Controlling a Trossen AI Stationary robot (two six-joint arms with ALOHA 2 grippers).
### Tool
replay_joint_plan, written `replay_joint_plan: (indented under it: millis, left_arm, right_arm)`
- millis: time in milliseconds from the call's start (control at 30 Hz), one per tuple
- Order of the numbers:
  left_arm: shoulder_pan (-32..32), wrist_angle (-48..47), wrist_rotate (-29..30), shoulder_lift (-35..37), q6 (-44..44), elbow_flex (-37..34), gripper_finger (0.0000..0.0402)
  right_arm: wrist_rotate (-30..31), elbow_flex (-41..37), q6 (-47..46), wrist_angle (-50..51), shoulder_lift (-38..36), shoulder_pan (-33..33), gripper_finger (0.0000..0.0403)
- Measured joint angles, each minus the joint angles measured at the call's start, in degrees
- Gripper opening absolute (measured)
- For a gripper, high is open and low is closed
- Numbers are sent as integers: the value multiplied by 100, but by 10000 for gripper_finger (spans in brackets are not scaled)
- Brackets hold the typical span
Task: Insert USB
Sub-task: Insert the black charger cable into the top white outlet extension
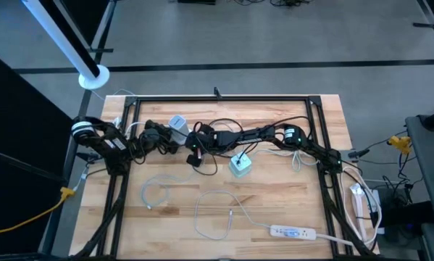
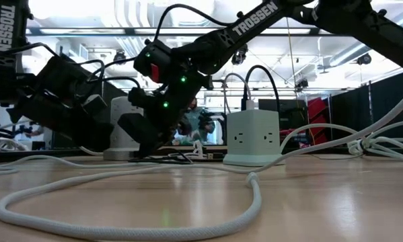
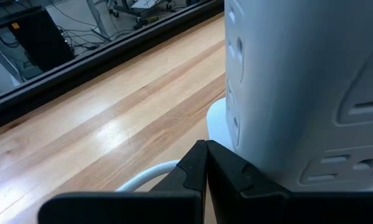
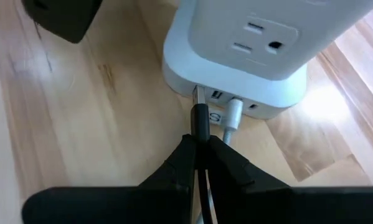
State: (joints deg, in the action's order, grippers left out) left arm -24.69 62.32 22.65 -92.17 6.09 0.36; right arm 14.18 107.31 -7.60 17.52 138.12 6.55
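Black USB plug (image 4: 199,118) pinched in right gripper (image 4: 199,142) closed jaws, metal tip at white cube power hub (image 4: 248,56) port on wooden surface (image 4: 86,112); left gripper (image 3: 206,163) jaws closed empty.

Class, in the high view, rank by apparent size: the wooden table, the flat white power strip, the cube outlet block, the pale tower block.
1. Wooden table.
2. Flat white power strip, longest of the rest.
3. Cube outlet block and pale tower block look alike; not ranked.
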Motion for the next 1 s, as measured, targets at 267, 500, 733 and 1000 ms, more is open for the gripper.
replay_joint_plan:
  millis: [267,500,733,1000]
  left_arm:
    - [4,16,-109,-1,104,0,0]
    - [37,-59,-111,6,130,1,0]
    - [74,-128,-83,12,150,4,0]
    - [79,-130,-85,12,104,7,0]
  right_arm:
    - [25,4,5,17,0,8,15]
    - [-33,3,-250,-60,0,-4,15]
    - [-84,0,-465,-216,0,-22,15]
    - [-126,-72,-446,-376,0,11,15]
